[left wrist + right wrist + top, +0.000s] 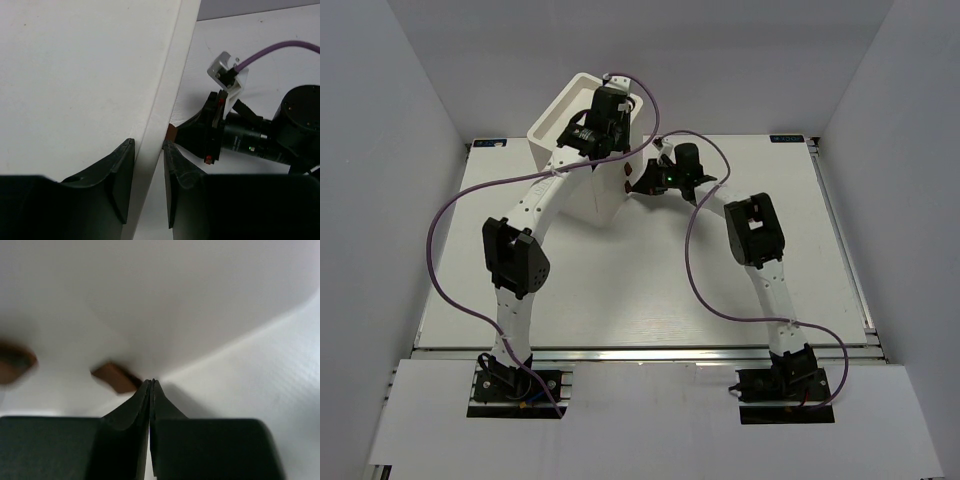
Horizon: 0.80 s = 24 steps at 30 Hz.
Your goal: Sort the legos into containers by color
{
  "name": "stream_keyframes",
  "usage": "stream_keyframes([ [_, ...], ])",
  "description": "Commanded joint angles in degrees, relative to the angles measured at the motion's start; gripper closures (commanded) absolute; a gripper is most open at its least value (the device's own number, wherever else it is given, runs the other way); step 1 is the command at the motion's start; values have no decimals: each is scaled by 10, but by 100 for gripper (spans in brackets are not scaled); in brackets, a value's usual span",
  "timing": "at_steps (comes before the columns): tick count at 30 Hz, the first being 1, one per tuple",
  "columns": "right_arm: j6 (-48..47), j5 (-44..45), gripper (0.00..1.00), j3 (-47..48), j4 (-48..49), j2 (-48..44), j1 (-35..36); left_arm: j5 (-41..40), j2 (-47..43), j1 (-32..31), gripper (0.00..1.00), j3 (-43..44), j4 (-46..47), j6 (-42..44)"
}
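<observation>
The containers are drawers in a tall white cabinet (pixel 552 122) at the back of the table. Their dark brown knobs (pixel 627 178) face right, and the drawers look pushed in. My left gripper (pixel 628 108) sits on top of the cabinet. In the left wrist view this gripper (pixel 149 150) straddles the cabinet's thin white side wall (pixel 165 95) and is shut on it. My right gripper (pixel 151 382) is shut with nothing in it. Its tip rests beside a brown knob (pixel 115 377), low against the cabinet front (pixel 175 290). No legos show in any view.
A second blurred knob (pixel 14 362) lies at the left edge of the right wrist view. The right arm's wrist and purple cable (pixel 280 50) hang just right of the cabinet. White table (pixel 650 290) spreads in front, with walls on three sides.
</observation>
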Motion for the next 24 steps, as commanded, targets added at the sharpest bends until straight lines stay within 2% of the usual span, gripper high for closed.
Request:
stream_keyframes([
  [1,-58,22,95,-79,23,-81,-2,37,29,-14,58,-6,-118,-47],
  [2,-70,26,93,-106,21,-120,-6,32,27,-14,56,0,-118,-51],
  [4,-105,24,79,-172,14,-157,-18,22,20,-14,49,4,-117,-60],
  [5,-117,18,72,-188,-4,-192,-26,10,19,-14,46,5,-115,-63],
  [6,-131,0,59,-201,-20,-209,-32,3,12,-14,39,7,-113,-66],
  [7,-166,-13,53,-212,-43,-223,-38,-3,9,-14,36,6,-111,-68],
  [9,-214,-46,33,-216,-130,-269,-56,-22,2,-14,31,9,-105,-69],
  [10,-245,-53,30,-224,-167,-286,-62,-29,-4,-9,25,15,-105,-69],
  [12,-309,-61,19,-240,-237,-339,-72,-57,-10,-9,22,29,-102,-66],
  [17,-399,-36,12,-317,-322,-473,-92,-91,-64,-9,18,38,-79,-65],
  [24,-413,24,11,-398,-374,-608,-106,-44,-208,-14,11,-83,18,-100],
])
